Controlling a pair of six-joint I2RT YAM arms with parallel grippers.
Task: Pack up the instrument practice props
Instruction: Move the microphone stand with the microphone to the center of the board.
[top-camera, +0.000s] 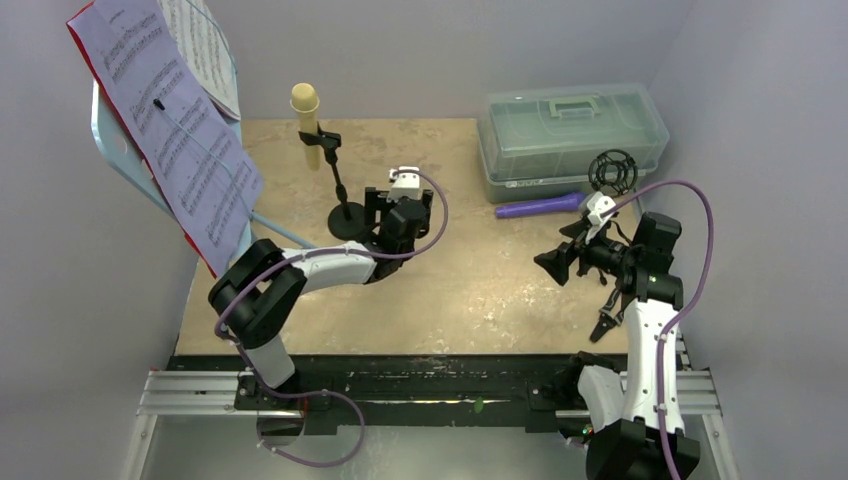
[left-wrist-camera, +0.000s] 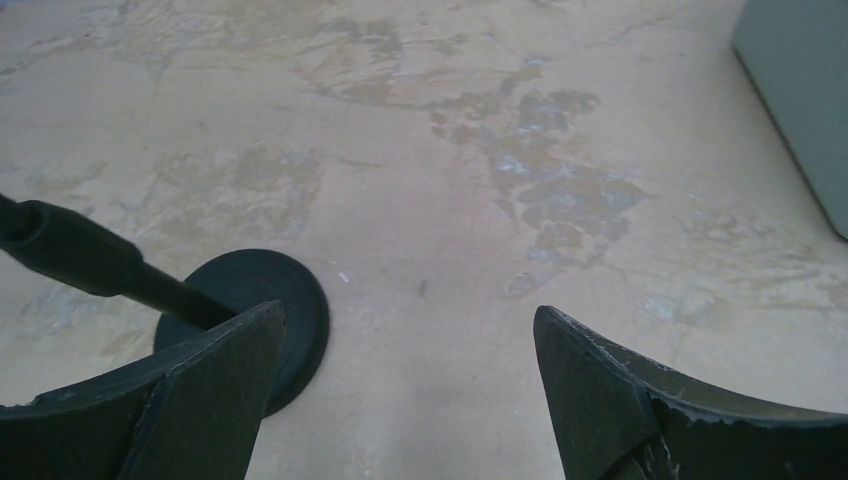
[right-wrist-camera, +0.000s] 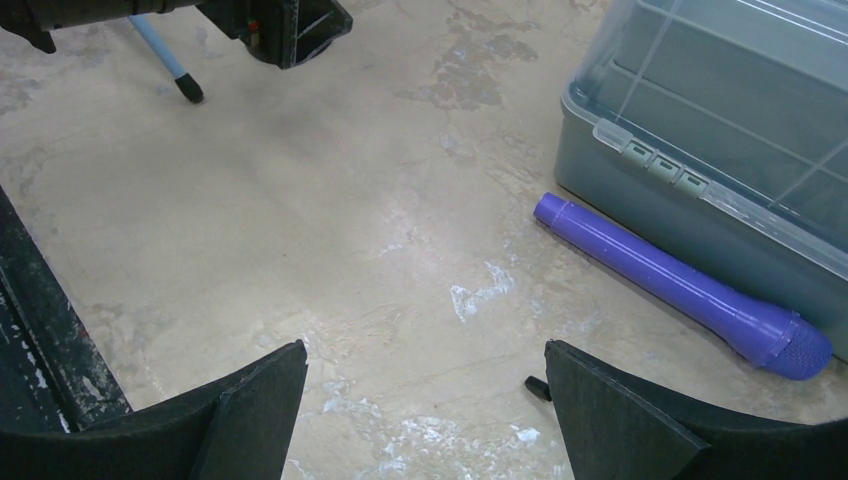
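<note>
A light-blue music rest (top-camera: 108, 140) stands at the far left, holding printed sheet music (top-camera: 180, 140) in a red folder (top-camera: 84, 50). One of its tripod legs (right-wrist-camera: 165, 55) shows in the right wrist view. A cream microphone (top-camera: 305, 108) sits upright in a black mic holder (top-camera: 345, 215). My left gripper (top-camera: 400, 200) is open and empty just right of the holder's round base (left-wrist-camera: 295, 300). A purple microphone (top-camera: 540, 207) lies in front of the box and also shows in the right wrist view (right-wrist-camera: 670, 280). A second black mic holder (top-camera: 612, 170) stands beside it. My right gripper (top-camera: 556, 263) is open and empty above bare table.
A translucent grey-green box (top-camera: 570, 135) with a handle stands shut at the back right; it also shows in the right wrist view (right-wrist-camera: 720, 120). Small black pliers (top-camera: 607, 322) lie by the right arm. Grey walls close in the table on three sides.
</note>
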